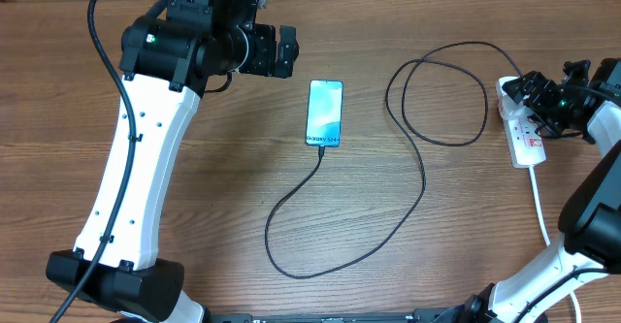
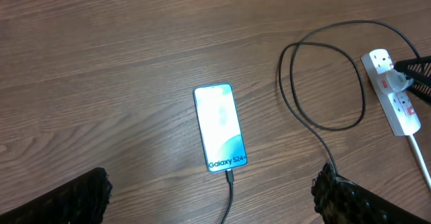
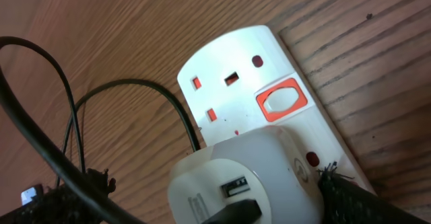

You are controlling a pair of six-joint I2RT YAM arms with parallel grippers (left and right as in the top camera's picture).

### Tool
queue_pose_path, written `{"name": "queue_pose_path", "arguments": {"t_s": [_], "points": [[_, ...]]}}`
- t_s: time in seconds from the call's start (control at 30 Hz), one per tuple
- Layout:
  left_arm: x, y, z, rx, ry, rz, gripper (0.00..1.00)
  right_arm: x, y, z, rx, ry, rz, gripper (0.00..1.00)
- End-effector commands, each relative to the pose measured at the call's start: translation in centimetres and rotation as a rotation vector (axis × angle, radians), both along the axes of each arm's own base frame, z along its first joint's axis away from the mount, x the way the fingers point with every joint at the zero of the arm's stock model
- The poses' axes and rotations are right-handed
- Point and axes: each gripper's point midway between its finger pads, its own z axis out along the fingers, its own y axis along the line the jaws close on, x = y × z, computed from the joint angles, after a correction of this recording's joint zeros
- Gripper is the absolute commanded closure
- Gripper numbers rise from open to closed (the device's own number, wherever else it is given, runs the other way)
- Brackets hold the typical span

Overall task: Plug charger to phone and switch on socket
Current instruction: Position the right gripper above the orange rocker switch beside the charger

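Observation:
The phone [image 1: 325, 113] lies flat mid-table with its cyan screen lit; it also shows in the left wrist view [image 2: 219, 126]. The charger's thin black cable [image 1: 422, 182] has its tip in the phone's near end [image 2: 229, 177]. It loops right to a white adapter [image 3: 246, 177] seated in the white socket strip [image 1: 525, 134]. My right gripper [image 3: 215, 200] is open and straddles the adapter, its right finger touching the strip beside it. A red-framed switch [image 3: 281, 101] sits by the free outlet. My left gripper [image 2: 212, 190] is open and empty, raised to the left of the phone's far end.
The strip's thick white cord [image 1: 539, 207] runs toward the front right. The black cable makes a wide loop [image 1: 437, 95] between phone and strip and another [image 1: 291, 255] near the front. Bare wood lies left of the phone.

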Motion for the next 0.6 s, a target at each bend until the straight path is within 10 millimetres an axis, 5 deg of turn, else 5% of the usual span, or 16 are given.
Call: {"name": "queue_pose_path", "arguments": {"t_s": [0.0,0.57], "points": [[-0.5,0.1,1.3,-0.008,-0.033,-0.008,0.0,-0.7,-0.6,-0.6,0.005,0.067,-0.04,0.01],[-0.5,0.1,1.3,-0.008,-0.031,-0.008,0.0,-0.4,-2.9,0.4,-0.133,0.063,-0.066,0.02]]}}
